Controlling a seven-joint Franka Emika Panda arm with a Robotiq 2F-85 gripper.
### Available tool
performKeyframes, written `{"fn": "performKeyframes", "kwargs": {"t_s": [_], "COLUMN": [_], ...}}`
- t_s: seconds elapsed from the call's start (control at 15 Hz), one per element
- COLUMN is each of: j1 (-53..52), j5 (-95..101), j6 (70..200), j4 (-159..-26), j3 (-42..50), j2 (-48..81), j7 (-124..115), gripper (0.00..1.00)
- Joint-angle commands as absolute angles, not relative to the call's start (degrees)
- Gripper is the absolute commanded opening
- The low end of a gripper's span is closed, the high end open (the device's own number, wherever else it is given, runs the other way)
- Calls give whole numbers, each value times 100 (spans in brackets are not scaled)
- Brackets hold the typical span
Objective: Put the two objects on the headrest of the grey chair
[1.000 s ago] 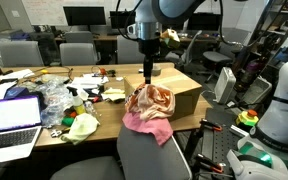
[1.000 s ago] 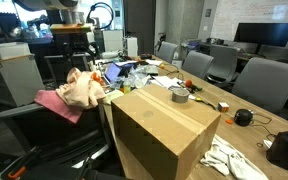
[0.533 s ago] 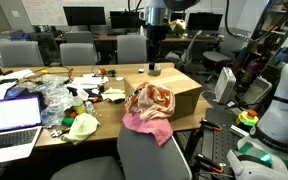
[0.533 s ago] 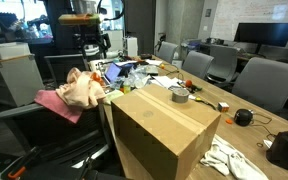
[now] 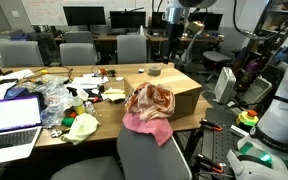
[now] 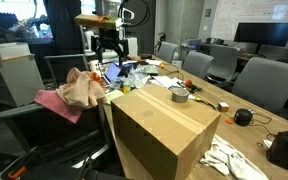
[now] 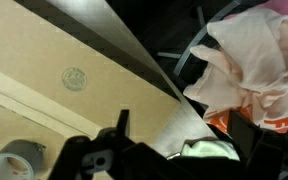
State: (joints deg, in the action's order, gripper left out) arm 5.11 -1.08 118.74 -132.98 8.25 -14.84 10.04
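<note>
Two things, a pink cloth point(image 6: 52, 103) and a patterned cloth point(image 6: 82, 88), drape the grey chair point(image 5: 149, 160) headrest, lower left of my tool point(image 6: 111, 45); its jaws are fully open.

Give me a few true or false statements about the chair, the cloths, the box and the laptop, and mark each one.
1. The pink cloth and the orange patterned cloth both lie on the grey chair. True.
2. The gripper grips the pink cloth. False: it hangs above the table, apart from both cloths.
3. A tape roll lies on the cardboard box. True.
4. The laptop is folded shut. False: it stands open, screen lit.
</note>
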Motion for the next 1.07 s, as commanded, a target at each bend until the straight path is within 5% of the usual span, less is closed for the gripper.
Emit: {"fn": "performKeyframes", "kwargs": {"t_s": [0.0, 1.0], "j1": [731, 1313], "j5": [-365, -370], "j6": [11939, 12642], "j4": [-13891, -15135], "j3": [1062, 1609], "j2": [-2034, -2757], "j7": [970, 1102], "gripper": [100, 100]}}
